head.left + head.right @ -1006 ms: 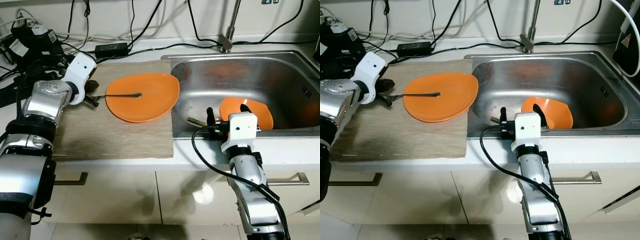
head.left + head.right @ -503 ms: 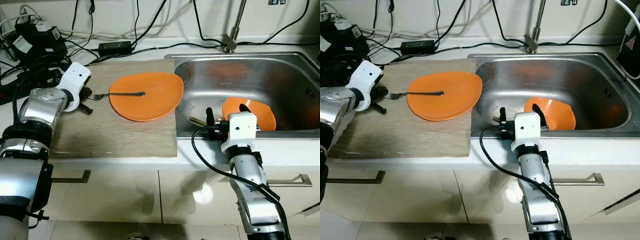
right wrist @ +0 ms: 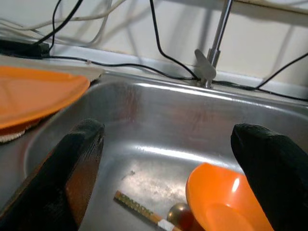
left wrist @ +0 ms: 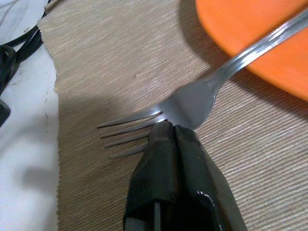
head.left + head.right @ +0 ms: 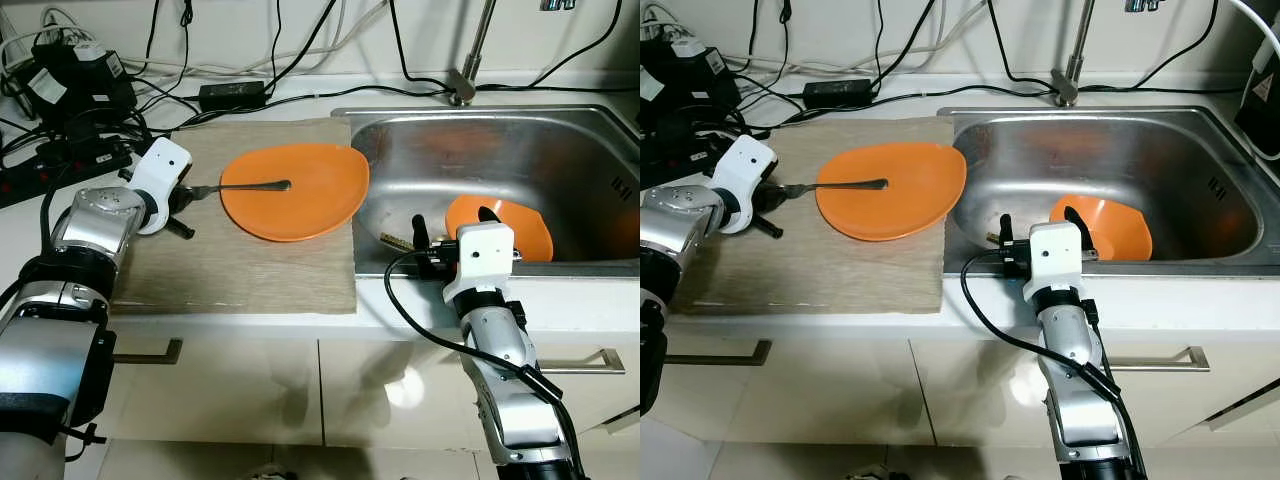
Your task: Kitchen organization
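Two pincers — left pincer (image 4: 168,129) clenched at the fork (image 4: 192,103) tines, right pincer (image 3: 166,144) spread wide over the sink (image 3: 159,120).

We are looking at evenly lit, fairly bright head views, sharp across the counter with no motion blur. Soft light is glaring off the steel sink (image 5: 560,150) walls and leaving a round bright spot on the glossy cabinet door (image 5: 405,390). Shadows are falling softly beneath the orange plate (image 5: 295,190) and under the counter edge. In the left wrist view the fork (image 4: 192,103) is throwing a dark shadow onto the woven mat (image 4: 106,62), and the near black fingers (image 4: 168,192) are blurring. In the right wrist view the close fingers (image 3: 72,173) are sitting dark and out of focus.
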Available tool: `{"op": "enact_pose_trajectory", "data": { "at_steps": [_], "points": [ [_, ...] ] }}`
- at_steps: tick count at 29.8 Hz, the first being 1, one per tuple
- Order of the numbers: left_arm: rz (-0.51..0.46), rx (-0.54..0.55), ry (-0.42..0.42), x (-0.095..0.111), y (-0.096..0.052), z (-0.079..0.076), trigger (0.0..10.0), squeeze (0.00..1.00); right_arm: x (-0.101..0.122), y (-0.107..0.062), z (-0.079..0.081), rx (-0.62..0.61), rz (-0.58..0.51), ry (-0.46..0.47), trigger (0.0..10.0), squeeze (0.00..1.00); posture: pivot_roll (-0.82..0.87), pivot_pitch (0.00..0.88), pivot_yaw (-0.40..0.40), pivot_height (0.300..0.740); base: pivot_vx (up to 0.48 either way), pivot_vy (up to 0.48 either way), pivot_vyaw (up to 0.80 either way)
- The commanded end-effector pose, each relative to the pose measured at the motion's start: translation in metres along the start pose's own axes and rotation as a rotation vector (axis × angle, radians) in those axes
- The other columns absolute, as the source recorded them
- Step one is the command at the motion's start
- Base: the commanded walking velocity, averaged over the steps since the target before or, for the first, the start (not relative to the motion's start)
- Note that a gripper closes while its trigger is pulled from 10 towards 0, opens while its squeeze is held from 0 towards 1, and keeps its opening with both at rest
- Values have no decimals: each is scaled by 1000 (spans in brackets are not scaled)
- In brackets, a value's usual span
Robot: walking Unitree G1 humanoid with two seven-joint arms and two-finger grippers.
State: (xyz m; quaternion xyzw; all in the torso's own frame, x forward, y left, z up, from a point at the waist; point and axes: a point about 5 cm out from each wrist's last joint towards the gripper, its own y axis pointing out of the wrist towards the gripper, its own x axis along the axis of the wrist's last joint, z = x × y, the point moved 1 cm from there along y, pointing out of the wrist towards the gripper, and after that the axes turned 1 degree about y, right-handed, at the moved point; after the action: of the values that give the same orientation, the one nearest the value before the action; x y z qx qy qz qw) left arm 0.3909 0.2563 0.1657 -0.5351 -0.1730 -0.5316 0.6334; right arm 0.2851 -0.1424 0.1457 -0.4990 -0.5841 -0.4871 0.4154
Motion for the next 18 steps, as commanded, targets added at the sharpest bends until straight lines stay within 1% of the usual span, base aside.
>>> {"op": "enact_pose_trajectory", "data": {
  "at_steps": [1,8,15,16,18],
  "points": [
    [32,-3,-26,-12,1,-2,10000,0,6,2,-3,-3,-15,10,10000,0,-51,0,35,740,0,0,0],
    [39,-9,-45,-17,2,-4,10000,0,6,3,-4,4,-13,8,10000,0,-49,0,29,740,0,0,0],
    [43,-43,-91,-22,5,-13,10000,0,9,7,-5,23,-25,8,10000,0,-49,0,22,740,0,0,0],
    [45,-43,-91,-24,5,-15,10000,0,11,8,-5,27,-30,16,10000,0,-50,0,15,740,0,0,0],
    [48,-47,-96,-28,7,-19,10000,0,18,15,-5,60,-45,76,10000,0,-51,0,7,740,0,0,0]
  ]
}}
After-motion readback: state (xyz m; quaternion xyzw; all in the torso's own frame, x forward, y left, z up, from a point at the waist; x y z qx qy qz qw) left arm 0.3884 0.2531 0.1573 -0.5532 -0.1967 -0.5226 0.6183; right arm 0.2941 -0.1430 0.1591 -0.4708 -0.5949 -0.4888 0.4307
